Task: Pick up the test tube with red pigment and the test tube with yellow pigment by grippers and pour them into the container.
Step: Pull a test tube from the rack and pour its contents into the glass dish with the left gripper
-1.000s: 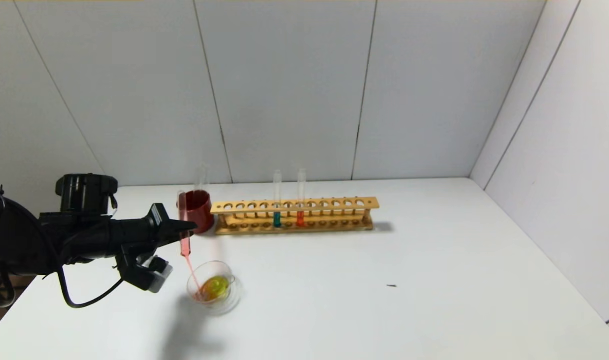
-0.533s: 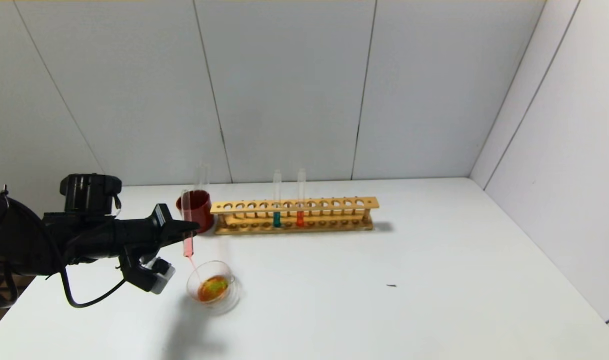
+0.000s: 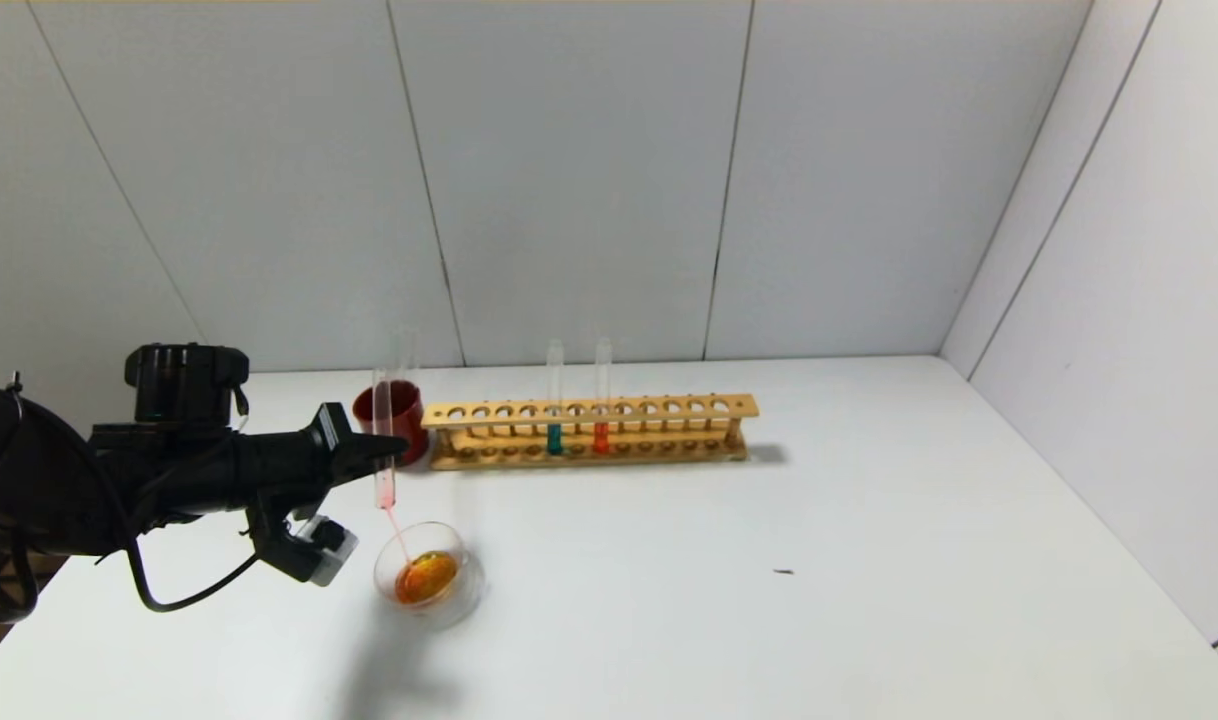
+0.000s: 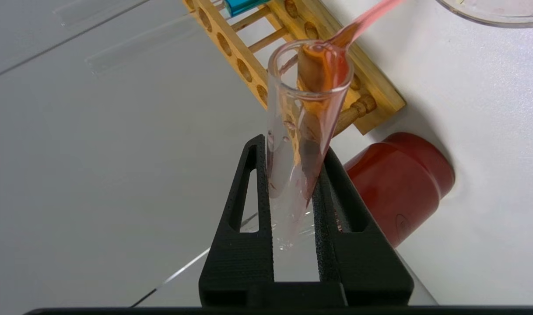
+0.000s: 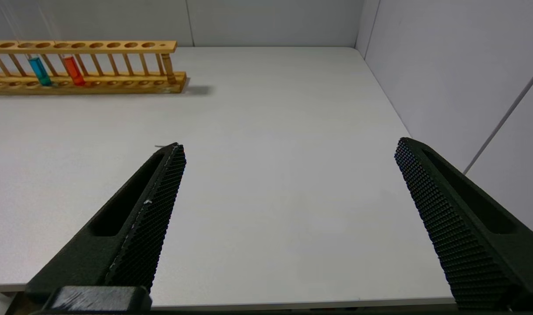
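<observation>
My left gripper (image 3: 394,448) is shut on the test tube with red pigment (image 3: 382,440), held mouth down and tilted over the container (image 3: 459,600). In the left wrist view both fingers (image 4: 260,183) press the tube (image 4: 308,109), and my left gripper (image 4: 292,146) points toward the rack. A thin red stream runs from the tube's mouth into the container, a clear glass dish holding orange liquid. Little liquid is left in the tube. The test tube with yellow pigment stands emptied in the dark red cup. My right gripper (image 5: 290,146) hangs open over bare table, holding nothing.
A dark red cup (image 3: 397,412) with an empty clear tube in it stands just behind the gripper. The wooden rack (image 3: 669,408) beside it holds a teal tube (image 3: 554,437) and a red-orange tube (image 3: 601,437). A small dark speck (image 3: 784,572) lies on the table.
The left gripper has shifted slightly right and up with the tube. The tube has emptied further. The dish's liquid has turned from yellow with a red streak to orange.
</observation>
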`<control>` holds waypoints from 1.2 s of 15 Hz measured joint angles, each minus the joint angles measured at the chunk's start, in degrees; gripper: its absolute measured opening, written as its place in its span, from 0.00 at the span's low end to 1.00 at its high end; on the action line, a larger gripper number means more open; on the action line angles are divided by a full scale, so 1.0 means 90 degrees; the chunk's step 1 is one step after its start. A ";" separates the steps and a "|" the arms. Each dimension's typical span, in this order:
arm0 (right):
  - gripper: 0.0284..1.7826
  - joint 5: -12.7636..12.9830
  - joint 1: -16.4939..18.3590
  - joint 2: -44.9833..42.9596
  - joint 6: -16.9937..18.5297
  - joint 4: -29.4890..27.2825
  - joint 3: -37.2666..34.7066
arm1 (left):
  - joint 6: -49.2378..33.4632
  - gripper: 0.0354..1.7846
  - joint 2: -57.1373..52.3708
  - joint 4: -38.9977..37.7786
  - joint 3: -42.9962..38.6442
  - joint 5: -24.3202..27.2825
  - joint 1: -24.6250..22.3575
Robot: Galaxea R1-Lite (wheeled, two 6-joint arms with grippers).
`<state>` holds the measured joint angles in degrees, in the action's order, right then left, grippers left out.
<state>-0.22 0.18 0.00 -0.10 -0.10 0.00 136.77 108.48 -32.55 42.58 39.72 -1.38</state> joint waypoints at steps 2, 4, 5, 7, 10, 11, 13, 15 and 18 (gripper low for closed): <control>0.98 0.0000 -0.0003 0.0000 0.0000 0.0000 0.0000 | 0.0108 0.16 -0.0034 -0.0003 -0.0003 0.0003 0.0007; 0.98 0.0000 -0.0003 0.0000 0.0000 0.0003 0.0000 | 0.0133 0.16 -0.0066 -0.0003 -0.0005 -0.0004 0.0012; 0.98 -0.0003 0.0000 0.0000 0.0000 0.0000 0.0000 | 0.0203 0.16 -0.0083 -0.0003 -0.0007 -0.0003 0.0009; 0.98 -0.0003 -0.0003 0.0000 0.0000 0.0000 0.0000 | 0.0316 0.16 -0.0131 -0.0005 -0.0007 -0.0004 0.0012; 0.98 0.0000 0.0003 0.0000 0.0000 0.0000 0.0000 | 0.0427 0.16 -0.0192 -0.0003 -0.0007 -0.0070 0.0019; 0.98 0.0000 -0.0003 0.0000 0.0000 0.0000 0.0000 | 0.0493 0.16 -0.0207 -0.0003 -0.0003 -0.0119 0.0019; 0.98 -0.0003 -0.0003 0.0000 0.0000 0.0000 0.0000 | 0.0509 0.16 -0.0219 -0.0005 0.0000 -0.0145 0.0046; 0.98 -0.0003 -0.0003 0.0000 -0.0001 0.0000 0.0000 | 0.0517 0.16 -0.0226 -0.0005 0.0005 -0.0194 0.0092; 0.98 0.0000 0.0000 0.0000 0.0000 0.0000 0.0000 | 0.0631 0.16 -0.0256 0.0003 0.0022 -0.0196 0.0133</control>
<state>-0.22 0.18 0.00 -0.10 -0.10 0.00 142.45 106.18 -32.52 42.78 37.95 -0.18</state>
